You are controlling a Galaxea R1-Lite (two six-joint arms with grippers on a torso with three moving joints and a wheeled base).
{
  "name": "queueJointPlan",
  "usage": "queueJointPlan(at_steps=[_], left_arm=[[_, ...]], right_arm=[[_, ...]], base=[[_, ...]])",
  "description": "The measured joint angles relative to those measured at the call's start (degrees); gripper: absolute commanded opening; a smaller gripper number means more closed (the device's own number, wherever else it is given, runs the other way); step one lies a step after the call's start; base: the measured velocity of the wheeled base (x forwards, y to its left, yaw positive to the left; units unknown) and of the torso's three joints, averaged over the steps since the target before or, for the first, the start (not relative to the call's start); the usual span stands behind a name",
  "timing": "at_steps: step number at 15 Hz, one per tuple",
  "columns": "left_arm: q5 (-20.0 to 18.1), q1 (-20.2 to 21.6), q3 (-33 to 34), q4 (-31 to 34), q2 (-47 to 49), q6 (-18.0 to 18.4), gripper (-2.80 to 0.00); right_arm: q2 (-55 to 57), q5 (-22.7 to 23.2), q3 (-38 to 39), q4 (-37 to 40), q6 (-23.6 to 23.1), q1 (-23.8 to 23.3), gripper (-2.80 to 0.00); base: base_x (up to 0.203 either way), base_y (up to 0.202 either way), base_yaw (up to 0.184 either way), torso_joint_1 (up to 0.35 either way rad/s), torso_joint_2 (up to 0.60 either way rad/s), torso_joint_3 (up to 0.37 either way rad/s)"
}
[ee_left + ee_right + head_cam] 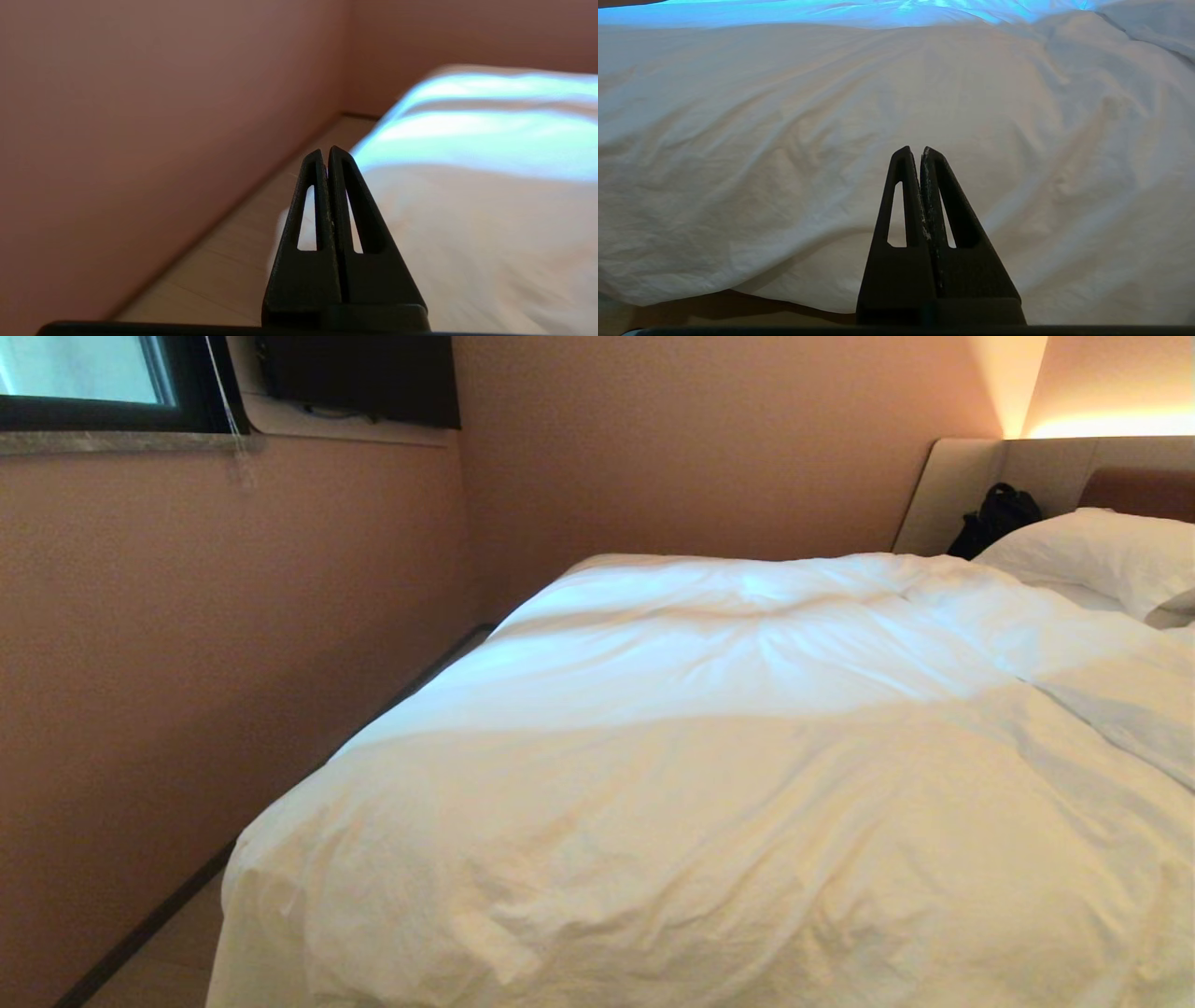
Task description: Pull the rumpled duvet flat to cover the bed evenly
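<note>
The white duvet lies spread over the bed, creased, with its near corner hanging over the foot end and a fold line at the right towards the pillow. Neither arm shows in the head view. In the left wrist view my left gripper is shut and empty, held in the air beside the duvet at the bed's left edge, pointing along the floor strip by the wall. In the right wrist view my right gripper is shut and empty, close above the duvet near its hanging front edge.
A pink-brown wall runs close along the bed's left side, leaving a narrow strip of floor. A pillow and a black bag sit by the beige headboard. A window is at the upper left.
</note>
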Motion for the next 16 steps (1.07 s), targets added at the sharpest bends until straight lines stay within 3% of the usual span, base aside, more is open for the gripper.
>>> queueJointPlan(at_steps=[5,11,14,16], left_arm=[[-7.17,-0.06,-3.21,12.89,-2.03,-8.53,-2.8],[-16.77,0.02,-5.38,25.79,-2.29,-10.74,-2.8],[-17.36,1.5,-6.59,30.61,-1.53,-11.66,-2.8],[-17.38,5.45,-7.26,31.75,-0.81,-11.57,-2.8]], right_arm=[[0.0,0.01,0.0,0.0,-0.01,0.02,-2.8],[0.0,0.01,0.0,0.0,0.01,0.02,-2.8],[0.0,-0.01,0.0,0.0,0.01,0.02,-2.8],[0.0,0.0,0.0,0.0,-0.01,0.02,-2.8]], base=[[0.0,0.0,0.0,0.0,0.0,0.0],[0.0,0.0,0.0,0.0,0.0,0.0],[0.0,0.0,0.0,0.0,0.0,0.0],[0.0,0.0,0.0,0.0,0.0,0.0]])
